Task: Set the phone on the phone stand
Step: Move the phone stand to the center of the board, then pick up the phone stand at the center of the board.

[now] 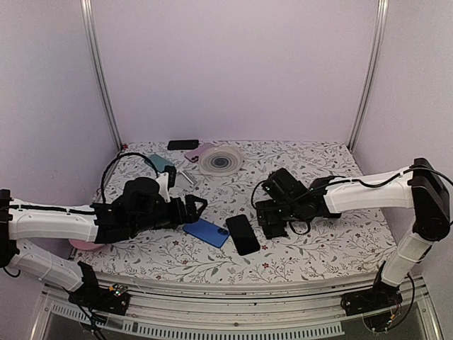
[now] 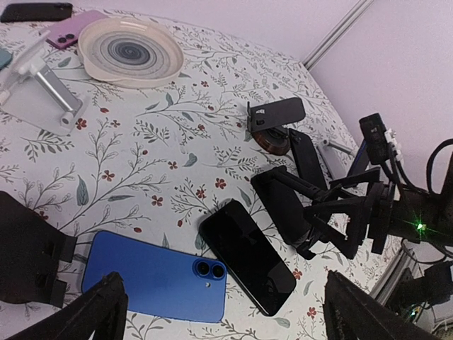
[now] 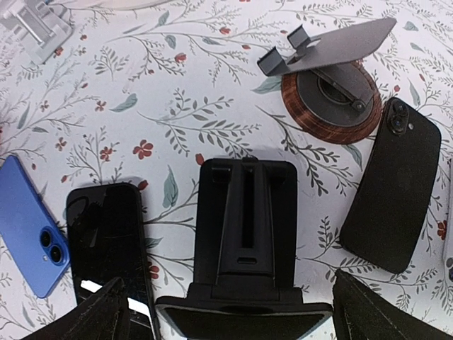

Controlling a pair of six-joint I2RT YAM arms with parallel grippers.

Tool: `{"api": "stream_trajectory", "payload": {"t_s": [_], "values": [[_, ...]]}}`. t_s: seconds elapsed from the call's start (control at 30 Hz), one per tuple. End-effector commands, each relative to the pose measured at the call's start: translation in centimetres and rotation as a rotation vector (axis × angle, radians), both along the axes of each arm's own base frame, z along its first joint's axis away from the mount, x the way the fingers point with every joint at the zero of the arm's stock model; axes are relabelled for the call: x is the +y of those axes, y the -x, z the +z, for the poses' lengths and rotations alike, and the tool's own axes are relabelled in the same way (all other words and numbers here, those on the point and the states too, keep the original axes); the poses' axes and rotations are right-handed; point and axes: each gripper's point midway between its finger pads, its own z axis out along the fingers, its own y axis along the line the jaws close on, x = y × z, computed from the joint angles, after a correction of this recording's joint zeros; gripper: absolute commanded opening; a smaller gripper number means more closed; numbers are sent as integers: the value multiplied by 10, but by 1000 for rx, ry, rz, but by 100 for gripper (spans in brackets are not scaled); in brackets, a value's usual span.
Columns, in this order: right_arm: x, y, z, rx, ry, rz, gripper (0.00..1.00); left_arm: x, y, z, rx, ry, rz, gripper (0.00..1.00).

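Observation:
A black phone (image 1: 243, 234) lies screen up on the flowered table, and a blue phone (image 1: 206, 232) lies face down just left of it. In the right wrist view a black phone stand (image 3: 244, 219) sits upright right of the black phone (image 3: 110, 241). My right gripper (image 3: 233, 319) is open, its fingers (image 3: 99, 315) close beside the stand on both sides. My left gripper (image 2: 226, 319) is open and holds nothing, hovering just short of the blue phone (image 2: 152, 276) and the black phone (image 2: 248, 255). From above, the right gripper (image 1: 272, 219) covers most of the stand.
A grey stand on a wooden disc (image 3: 329, 92) and another black phone (image 3: 393, 191), face down, lie beyond the black stand. At the back are a white plate (image 1: 220, 160), a silver stand (image 1: 185, 173), and pink (image 1: 198, 150), teal (image 1: 161, 163) and black (image 1: 182, 144) phones.

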Motion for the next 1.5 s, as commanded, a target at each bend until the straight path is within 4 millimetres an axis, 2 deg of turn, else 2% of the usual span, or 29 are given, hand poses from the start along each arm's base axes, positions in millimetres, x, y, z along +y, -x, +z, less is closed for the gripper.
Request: {"api": "stream_trajectory", "payload": {"t_s": [0.0, 0.2, 0.4, 0.67, 0.8, 0.93, 1.03, 1.23, 1.47], "values": [[10, -4, 42, -63, -99, 25, 99, 5, -2, 1, -2, 5, 9, 97], [-4, -6, 73, -130, -129, 3, 99, 6, -2, 0, 0, 6, 11, 97], [-33, -38, 79, -139, -123, -41, 94, 3, -2, 2, -2, 11, 6, 97], [-53, -87, 67, -117, -168, -83, 80, 5, -2, 4, -8, 10, 9, 97], [-58, -113, 53, -83, -204, -118, 64, 4, -3, 5, -8, 4, 8, 97], [-61, -132, 36, -62, -212, -156, 60, 6, -4, 6, -12, 4, 13, 97], [-58, -151, 38, -70, -225, -174, 58, 8, -5, 7, -13, 3, 16, 97], [-46, -161, 26, -37, -263, -159, 41, 11, -5, 6, -14, 1, 22, 97], [-51, -159, 13, -12, -244, -183, 39, 15, -4, 7, -16, 5, 28, 97]]}}
